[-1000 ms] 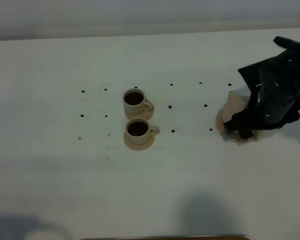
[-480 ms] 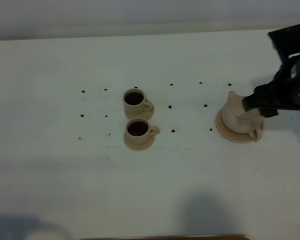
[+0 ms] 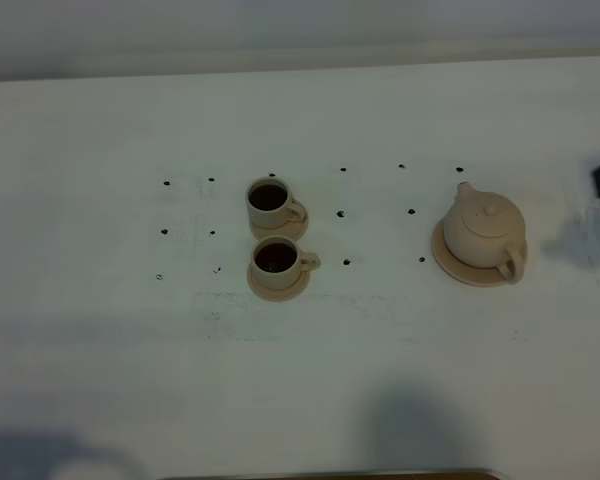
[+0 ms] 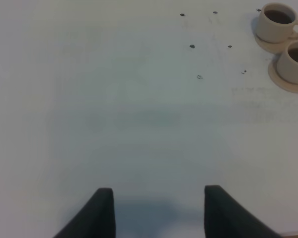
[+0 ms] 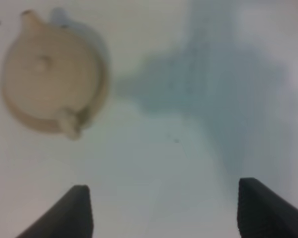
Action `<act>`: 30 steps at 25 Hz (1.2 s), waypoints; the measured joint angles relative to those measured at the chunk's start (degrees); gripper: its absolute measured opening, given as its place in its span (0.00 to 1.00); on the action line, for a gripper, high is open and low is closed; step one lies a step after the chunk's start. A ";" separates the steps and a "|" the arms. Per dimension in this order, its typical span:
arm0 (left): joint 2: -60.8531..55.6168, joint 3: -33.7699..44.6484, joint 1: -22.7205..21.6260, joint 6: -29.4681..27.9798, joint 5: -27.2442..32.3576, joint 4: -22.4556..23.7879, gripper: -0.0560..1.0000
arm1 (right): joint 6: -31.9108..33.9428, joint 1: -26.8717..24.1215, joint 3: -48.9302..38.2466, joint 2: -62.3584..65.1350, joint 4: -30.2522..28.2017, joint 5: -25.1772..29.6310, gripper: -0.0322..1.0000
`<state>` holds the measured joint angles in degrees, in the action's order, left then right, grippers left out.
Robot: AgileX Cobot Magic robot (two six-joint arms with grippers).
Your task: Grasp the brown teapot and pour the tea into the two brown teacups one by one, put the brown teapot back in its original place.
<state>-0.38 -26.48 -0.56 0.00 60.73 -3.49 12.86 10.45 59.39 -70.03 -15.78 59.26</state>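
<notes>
teapot (image 3: 483, 231) sits upright on its big saucer (image 3: 442, 255), right side of the desk (image 3: 100, 380), lid on, spout toward the far side, loop handle toward the near edge. two teacups (image 3: 271, 230) stand mid-desk on small saucers, one just behind the other, both showing dark liquid, handles to the right. judged from this: both pours done, pot set back in place, task looks essentially complete.

right gripper (image 5: 161, 210): jaws wide apart, nothing between them, above bare desk well clear of the pot; only a dark sliver of that arm shows at the right edge of the high view. left gripper (image 4: 159, 210): jaws apart, empty, over bare desk, cups off to one side.

handling notes: pot is glazeless-looking matte ceramic, rigid, brittle, probably weighty if tea remains; lid loose, could slip when tilted. best hold is the loop handle (image 3: 512, 264); round body too wide and smooth. cups small, light, easy to knock.
</notes>
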 joint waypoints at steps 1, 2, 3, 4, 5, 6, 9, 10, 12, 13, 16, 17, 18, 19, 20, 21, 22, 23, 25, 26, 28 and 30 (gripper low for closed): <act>0.00 0.00 0.00 0.00 0.00 0.00 0.50 | 0.00 -1.01 -1.71 2.38 0.00 -0.05 0.60; 0.00 0.00 0.00 0.00 0.00 0.00 0.50 | 0.00 -2.28 -3.61 4.79 -0.13 -0.17 0.60; 0.00 0.00 0.00 0.00 0.00 0.00 0.50 | 0.00 -3.52 -5.27 7.27 -0.24 -0.10 0.60; 0.00 0.00 0.00 0.00 0.00 0.00 0.50 | 0.00 -4.44 -7.15 9.37 -0.29 -0.06 0.60; 0.00 0.00 0.00 0.00 0.00 0.00 0.50 | 0.00 -5.40 -8.92 11.92 -0.29 -0.06 0.60; 0.00 0.00 0.00 0.00 0.00 0.00 0.50 | 0.00 -6.07 -10.50 14.48 -0.29 0.00 0.60; 0.00 0.00 0.00 0.00 0.00 0.00 0.50 | 0.12 -6.87 -13.85 21.64 -0.34 0.81 0.60; 0.00 0.00 0.00 0.00 0.00 0.00 0.50 | 0.23 -6.93 -14.64 24.19 -0.14 1.41 0.60; 0.00 0.00 0.00 0.00 0.00 0.00 0.50 | 0.23 -6.99 -16.40 28.93 0.59 2.93 0.60; 0.00 0.00 0.00 0.00 0.00 0.00 0.50 | 0.23 -6.99 -17.18 31.61 1.24 3.86 0.60; 0.00 0.00 0.00 0.00 0.00 0.00 0.50 | 0.23 -6.99 -19.54 38.62 3.38 6.00 0.60; 0.00 0.00 0.00 0.00 0.00 0.00 0.50 | 0.16 -6.99 -20.40 40.88 4.19 6.34 0.60; 0.00 0.00 0.00 0.00 0.00 0.00 0.50 | 0.16 -6.99 -21.45 42.64 4.99 6.40 0.60; 0.00 0.00 0.00 0.00 0.00 0.00 0.50 | 0.16 -6.99 -22.65 44.56 5.70 6.40 0.60; 0.00 0.00 0.00 0.00 0.00 0.00 0.50 | 0.04 -6.99 -23.95 46.33 6.43 6.40 0.60; 0.00 0.00 0.00 0.00 0.00 0.00 0.50 | -0.01 -6.99 -25.04 47.97 6.86 6.40 0.60; 0.00 0.00 0.00 0.00 0.00 0.00 0.50 | -0.15 -6.99 -26.32 49.24 7.08 6.27 0.60; 0.00 0.00 0.00 0.00 0.00 0.00 0.50 | -0.21 -6.99 -27.58 50.69 7.23 5.95 0.60; 0.00 0.00 0.00 0.00 0.00 0.00 0.50 | -0.48 -6.99 -28.94 52.57 7.79 5.87 0.60; 0.00 0.00 0.00 0.00 0.00 0.00 0.50 | -0.61 -6.99 -29.13 53.09 7.93 5.75 0.60; 0.00 0.00 0.00 0.00 0.00 0.00 0.50 | -0.61 -6.99 -29.18 53.50 8.05 5.56 0.60; 0.00 0.00 0.00 0.00 0.00 0.00 0.50 | -0.62 -6.99 -29.18 53.50 8.05 5.42 0.60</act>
<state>-0.38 -26.48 -0.56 0.00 60.73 -3.49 12.24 3.47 30.21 -16.53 -7.73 64.68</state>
